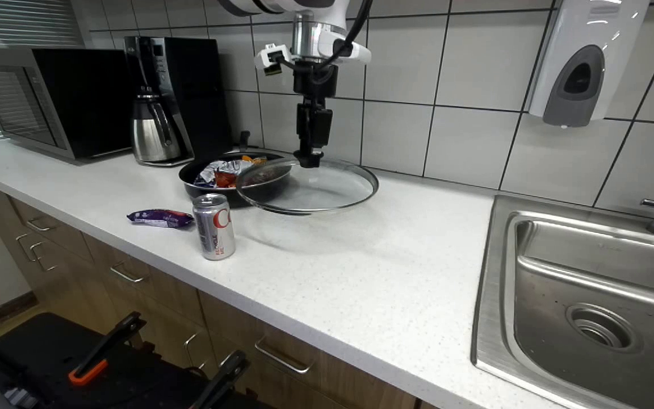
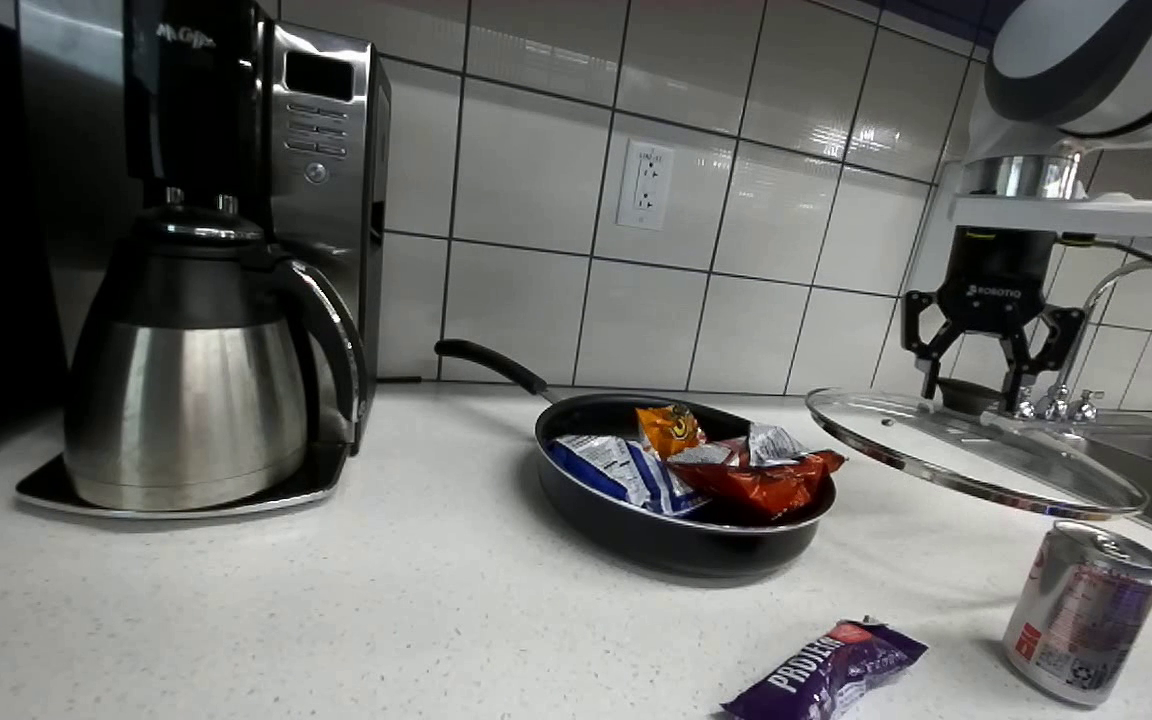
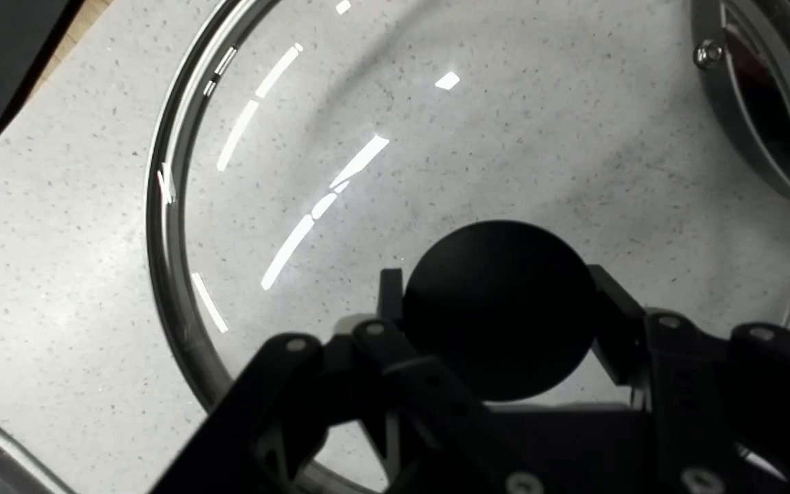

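Black jaws clamped the glass lid [image 1: 338, 192] by its knob [image 3: 501, 309]. It hung above the tabletop [image 1: 361, 284], near a pan [image 2: 661, 538].

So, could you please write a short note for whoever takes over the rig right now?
Gripper: shut on the knob of the glass lid.
Lid: held above the counter, not resting on the pan, which holds snack bags.
Purple packet and drink can: on the counter, outside the pan.
Done: lid gripped and raised.
Left, probably: setting the lid down, not yet done.
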